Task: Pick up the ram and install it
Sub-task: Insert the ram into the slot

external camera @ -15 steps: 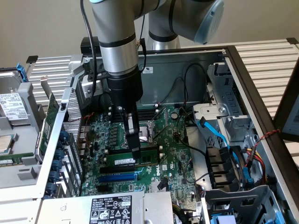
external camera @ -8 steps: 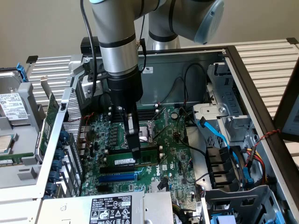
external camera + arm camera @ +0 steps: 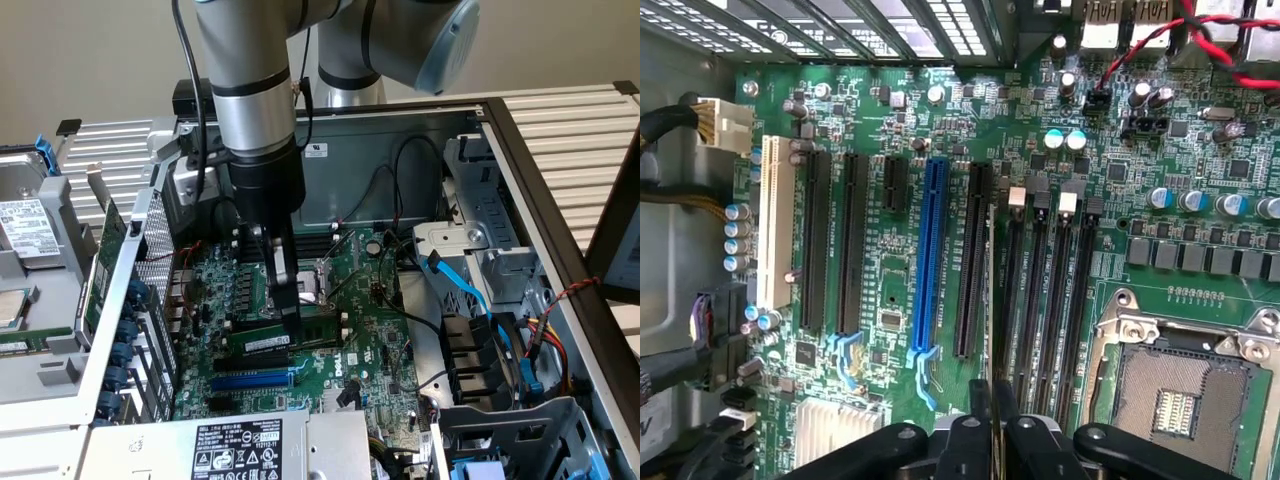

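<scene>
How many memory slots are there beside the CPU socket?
4 memory slots, side by side: slot one farthest from the CPU socket, then slot two, slot three, and slot four beside it. Their ends by the jaws are hidden.

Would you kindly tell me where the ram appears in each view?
Exterior view: the ram sits mid-picture, just above the blue slot.
Wrist view: the ram shows edge-on, a thin strip held in the claw.
Shared landmark: the blue slot.
</scene>
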Motion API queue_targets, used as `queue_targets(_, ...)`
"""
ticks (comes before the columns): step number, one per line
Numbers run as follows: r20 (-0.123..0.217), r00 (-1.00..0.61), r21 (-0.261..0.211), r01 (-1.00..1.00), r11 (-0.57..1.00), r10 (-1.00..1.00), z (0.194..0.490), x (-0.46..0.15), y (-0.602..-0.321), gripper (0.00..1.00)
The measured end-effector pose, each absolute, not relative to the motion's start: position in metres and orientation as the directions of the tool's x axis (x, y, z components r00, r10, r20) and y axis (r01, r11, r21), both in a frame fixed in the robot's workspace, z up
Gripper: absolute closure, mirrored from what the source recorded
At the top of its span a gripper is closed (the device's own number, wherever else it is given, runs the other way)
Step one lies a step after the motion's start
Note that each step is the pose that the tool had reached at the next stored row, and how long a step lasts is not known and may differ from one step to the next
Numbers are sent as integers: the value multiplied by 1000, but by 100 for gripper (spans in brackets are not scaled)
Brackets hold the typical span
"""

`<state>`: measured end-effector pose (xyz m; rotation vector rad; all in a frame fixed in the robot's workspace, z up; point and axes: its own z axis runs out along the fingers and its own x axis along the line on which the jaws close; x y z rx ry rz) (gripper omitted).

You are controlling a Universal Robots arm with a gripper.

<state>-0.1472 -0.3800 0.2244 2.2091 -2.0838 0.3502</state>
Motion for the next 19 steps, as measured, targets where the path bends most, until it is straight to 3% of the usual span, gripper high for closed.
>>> queue_targets(9, 223, 46, -95, -993, -69, -974, 256, -147, -381, 87)
queue_targets(15, 166, 47, -93, -994, -64, -985, 257, -147, -386, 87)
queue_targets(19, 159, 50, -77, -995, -63, -986, 264, -146, -390, 87)
